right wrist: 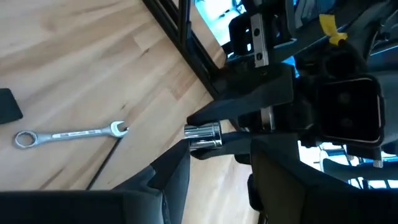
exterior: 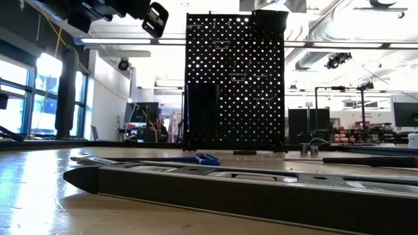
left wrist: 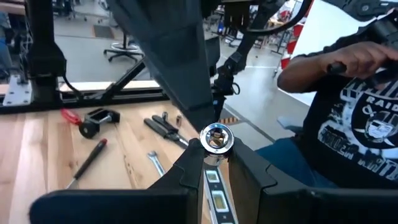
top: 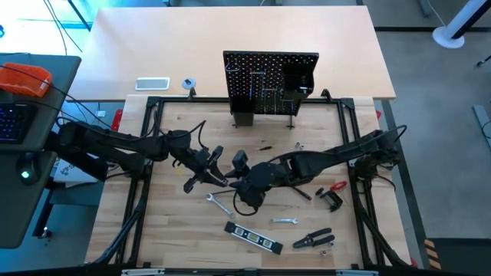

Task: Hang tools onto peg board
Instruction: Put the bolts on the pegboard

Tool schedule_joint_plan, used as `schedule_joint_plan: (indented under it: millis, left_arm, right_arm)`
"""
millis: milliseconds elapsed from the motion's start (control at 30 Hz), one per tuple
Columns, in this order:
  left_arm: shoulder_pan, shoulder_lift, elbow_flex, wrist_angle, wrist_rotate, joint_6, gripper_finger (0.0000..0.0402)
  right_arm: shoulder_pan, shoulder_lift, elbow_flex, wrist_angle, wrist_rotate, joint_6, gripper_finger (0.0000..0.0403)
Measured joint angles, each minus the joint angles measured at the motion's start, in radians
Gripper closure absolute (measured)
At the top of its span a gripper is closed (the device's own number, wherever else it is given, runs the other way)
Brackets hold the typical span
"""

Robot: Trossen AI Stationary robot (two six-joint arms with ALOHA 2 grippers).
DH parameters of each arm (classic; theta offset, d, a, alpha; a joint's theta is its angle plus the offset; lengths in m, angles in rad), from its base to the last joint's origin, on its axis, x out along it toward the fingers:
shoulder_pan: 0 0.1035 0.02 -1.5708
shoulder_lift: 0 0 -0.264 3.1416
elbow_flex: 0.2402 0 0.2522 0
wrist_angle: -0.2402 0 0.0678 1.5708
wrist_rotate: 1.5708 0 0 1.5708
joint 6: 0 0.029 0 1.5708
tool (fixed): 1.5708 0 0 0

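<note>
Chrome tool (left wrist: 216,138) is held off the wooden table (top: 176,238), mid-workspace, between the two arms and well short of the peg board (top: 270,80) standing upright at the far edge.

- Left gripper (left wrist: 214,155): fingers pinched together on the tool's shaft, round head poking up past the tips.
- Right gripper (right wrist: 217,152): fingers apart, flanking the tool's free end. Whether they touch it, cannot tell.
- Reading: looks like a hand-over. Left holds steady so right can take a better grip for hooking.
- Tools not yet hung, on the table: silver wrench (right wrist: 68,134), black level (top: 253,238), pliers (top: 314,239), clamp (top: 331,198).
- Person seated beyond the table, clear of the arms.
</note>
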Motion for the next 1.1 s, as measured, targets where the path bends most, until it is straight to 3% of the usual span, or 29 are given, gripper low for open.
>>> schedule_joint_plan:
  millis: [367, 900, 1100]
  left_arm:
    - [0.018, 0.006, 0.000, 0.042, 0.020, -0.029, 0.0363]
    - [0.017, 0.006, -0.002, 0.035, 0.012, -0.013, 0.0363]
    - [0.017, 0.006, -0.002, 0.025, 0.010, -0.002, 0.0363]
  right_arm:
    - [-0.002, 0.008, 0.000, 0.016, -0.030, 0.001, 0.0240]
    - [-0.007, 0.052, 0.000, 0.064, 0.040, -0.019, 0.0241]
    - [-0.008, 0.052, 0.000, 0.067, 0.041, -0.016, 0.0270]
